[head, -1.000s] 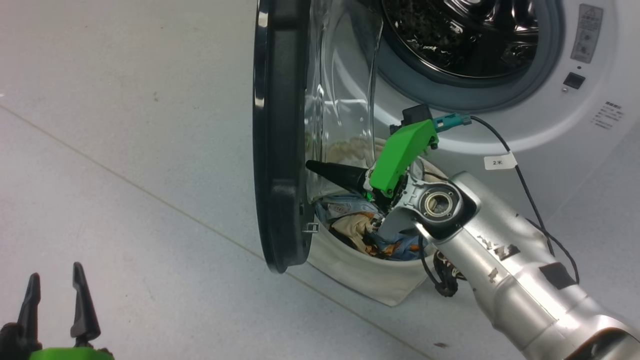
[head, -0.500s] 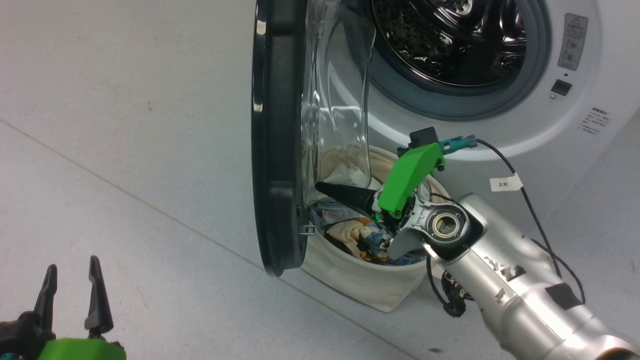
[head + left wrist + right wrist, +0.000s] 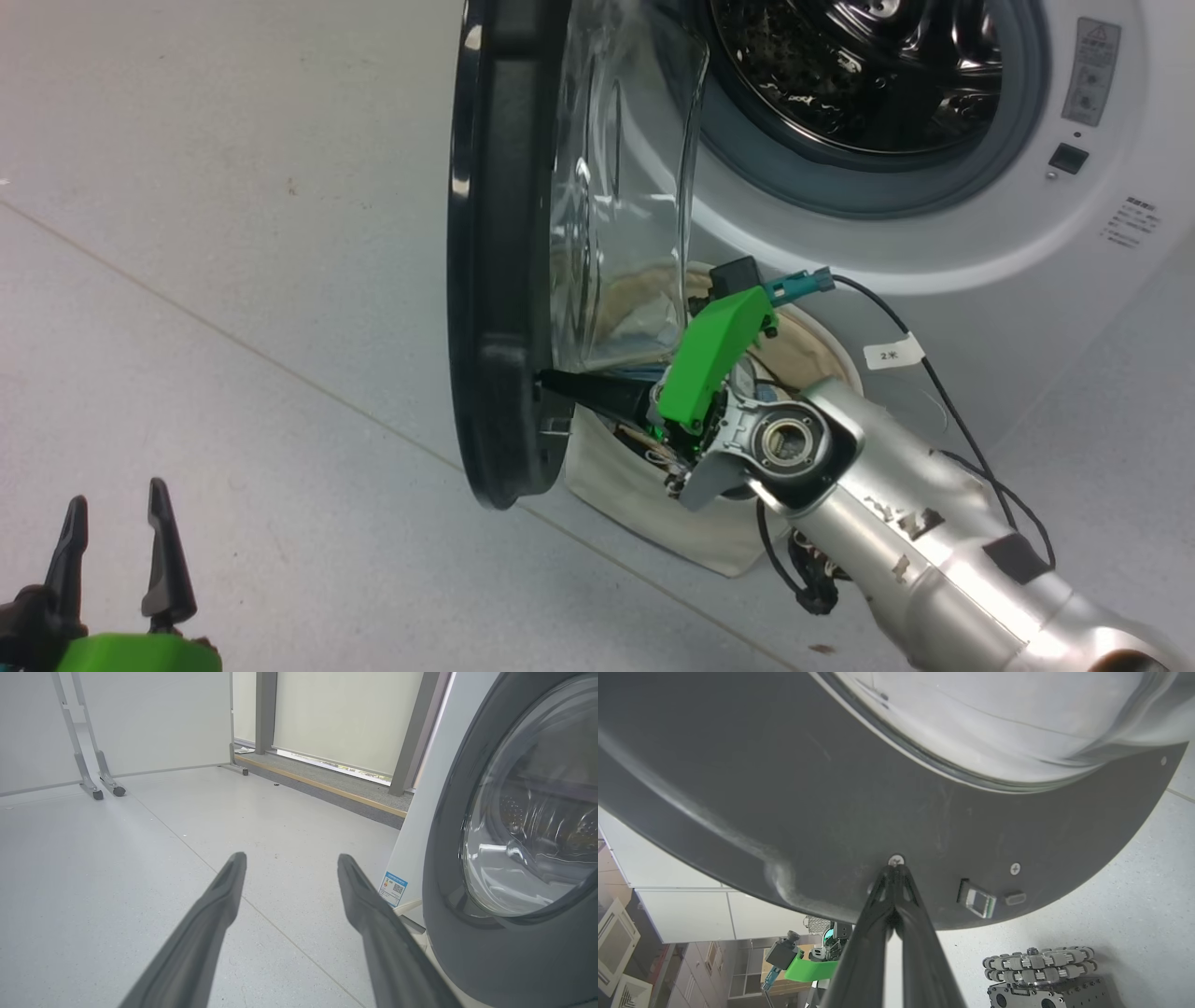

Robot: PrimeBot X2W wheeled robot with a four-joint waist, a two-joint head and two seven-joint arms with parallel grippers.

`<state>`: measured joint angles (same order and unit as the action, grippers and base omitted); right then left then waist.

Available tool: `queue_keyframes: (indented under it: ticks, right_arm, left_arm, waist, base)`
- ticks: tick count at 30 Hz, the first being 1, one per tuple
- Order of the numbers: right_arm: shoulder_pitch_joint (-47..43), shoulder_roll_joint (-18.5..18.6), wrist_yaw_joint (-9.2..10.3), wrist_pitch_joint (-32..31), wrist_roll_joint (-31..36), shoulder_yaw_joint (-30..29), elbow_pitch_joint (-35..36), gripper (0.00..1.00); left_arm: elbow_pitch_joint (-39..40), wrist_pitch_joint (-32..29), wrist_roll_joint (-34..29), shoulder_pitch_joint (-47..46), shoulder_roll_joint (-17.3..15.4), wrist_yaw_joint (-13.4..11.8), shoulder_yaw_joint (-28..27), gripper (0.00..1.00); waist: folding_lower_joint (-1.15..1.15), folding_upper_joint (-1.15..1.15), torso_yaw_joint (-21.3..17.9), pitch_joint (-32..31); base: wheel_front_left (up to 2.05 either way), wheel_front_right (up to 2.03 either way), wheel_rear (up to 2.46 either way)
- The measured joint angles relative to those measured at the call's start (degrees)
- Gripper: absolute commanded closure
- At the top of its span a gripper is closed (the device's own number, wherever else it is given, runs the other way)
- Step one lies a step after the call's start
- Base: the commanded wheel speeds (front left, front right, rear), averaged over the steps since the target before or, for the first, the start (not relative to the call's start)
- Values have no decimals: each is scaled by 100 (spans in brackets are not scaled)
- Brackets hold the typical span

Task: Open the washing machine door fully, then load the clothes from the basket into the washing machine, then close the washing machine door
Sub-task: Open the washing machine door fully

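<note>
The washing machine (image 3: 934, 243) stands with its drum mouth uncovered. Its door (image 3: 504, 252) is swung out and seen edge-on, black rim to the left and glass bulge to the right. My right gripper (image 3: 546, 381) is shut, holds nothing, and its tips press on the door's inner black rim (image 3: 924, 812) beside a screw, as the right wrist view's gripper (image 3: 895, 868) shows. The cream basket (image 3: 644, 485) sits below the door. The clothes in it are hidden behind my right wrist. My left gripper (image 3: 116, 495) hangs open over bare floor, away from the door (image 3: 467, 933).
The door latch (image 3: 978, 900) sits on the rim just right of my fingertips. My wheeled base (image 3: 1036, 961) shows on the floor below. A black cable with a white tag (image 3: 893, 353) trails from my right wrist. Wheeled panel legs (image 3: 100, 784) stand far off.
My right gripper's shut fingers moved down and left, from above the basket to the door's inner rim. The door edge stands slightly farther left. The head camera also shifted a little.
</note>
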<state>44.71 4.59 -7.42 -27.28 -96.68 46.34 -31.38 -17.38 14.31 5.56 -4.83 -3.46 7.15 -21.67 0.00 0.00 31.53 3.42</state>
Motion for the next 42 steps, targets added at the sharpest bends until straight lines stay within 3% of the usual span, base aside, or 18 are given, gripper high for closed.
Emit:
queue_keyframes:
  ticks: [9, 19, 20, 21, 23, 29, 35, 40, 42]
  right_arm:
    - [310, -25, 0, 427, -380, 557, 130, 100]
    - [297, 25, 0, 788, -113, 454, 54, 100]
    - [284, 69, 0, 875, -62, 416, 98, 95]
    - [255, 129, 0, 957, -4, 378, 163, 76]
    - [118, 271, 0, 1152, 135, 296, 300, 0]
    - [-460, 790, 0, 2145, 822, 169, 666, 0]
    - [-786, 1399, -1, 3791, 2407, 255, 542, 0]
    - [-1322, 1469, -2, 4141, 3548, -66, 385, 0]
    - [-1623, 1471, -2, 4151, 4111, -598, 466, 0]
  left_arm:
    - [-1, 0, 0, -2, 11, 0, 2, 0]
    - [-13, 0, 0, -13, 7, 1, 37, 0]
    - [-31, 0, 0, -21, 5, 1, 51, 0]
    - [-46, 0, 0, -29, 5, 1, 69, 0]
    - [-70, 0, -1, -49, 1, 1, 120, 0]
    - [-216, 0, -36, -69, -51, 1, 318, 0]
    - [-325, 0, -42, -70, -166, 1, 463, 0]
    - [-331, 0, -41, -66, -215, 1, 452, 0]
    - [-321, 0, -38, -64, -215, 1, 437, 0]
  waist:
    - [1, 0, -8, 1]
    - [0, 0, -56, -28]
    - [0, 0, -62, -37]
    - [1, 0, -69, -51]
    - [0, 0, -87, -92]
    - [0, 0, -170, -297]
    - [-1, 0, -267, -528]
    - [-1, 0, -463, -581]
    - [-1, 0, -551, -588]
  base:
    - [0, 0, 0]
    - [0, 0, 0]
    - [0, 0, 0]
    - [0, 0, 0]
    - [0, 0, 0]
    - [0, 0, 0]
    - [0, 0, 0]
    - [0, 0, 0]
    - [0, 0, 0]
